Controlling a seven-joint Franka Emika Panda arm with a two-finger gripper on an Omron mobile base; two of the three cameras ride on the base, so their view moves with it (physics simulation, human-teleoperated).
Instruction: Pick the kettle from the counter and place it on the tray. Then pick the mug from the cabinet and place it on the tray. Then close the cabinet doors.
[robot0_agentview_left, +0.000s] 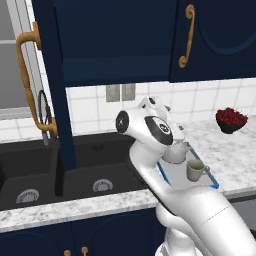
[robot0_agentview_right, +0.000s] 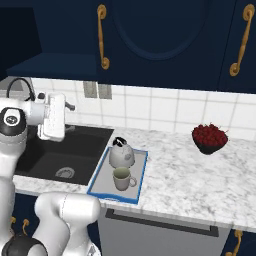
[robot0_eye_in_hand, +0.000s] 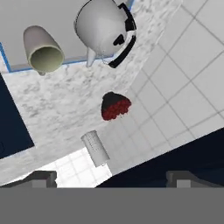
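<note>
The silver-grey kettle (robot0_agentview_right: 121, 153) (robot0_eye_in_hand: 103, 28) stands upright at the back of the blue-rimmed tray (robot0_agentview_right: 100, 186) on the speckled counter (robot0_agentview_right: 190, 180). The beige mug (robot0_agentview_right: 121, 178) (robot0_agentview_left: 194, 169) (robot0_eye_in_hand: 42, 50) stands just in front of it on the same tray (robot0_agentview_left: 214, 181). My gripper (robot0_agentview_right: 70, 116) (robot0_eye_in_hand: 112, 177) hangs over the sink, left of the tray and well above it, open, with nothing between its fingers. The cabinet's left door (robot0_agentview_left: 55, 100) is swung wide open, showing the navy shelf (robot0_agentview_left: 115, 65). Its right door (robot0_agentview_left: 215, 40) (robot0_agentview_right: 160, 40) looks shut.
A black double sink (robot0_agentview_left: 30, 170) with a curved tap (robot0_agentview_right: 20, 87) lies left of the tray. A dark bowl of red fruit (robot0_agentview_right: 209, 137) (robot0_eye_in_hand: 115, 106) sits at the back right of the counter. Navy cupboards with brass knobs (robot0_agentview_left: 84, 250) run below.
</note>
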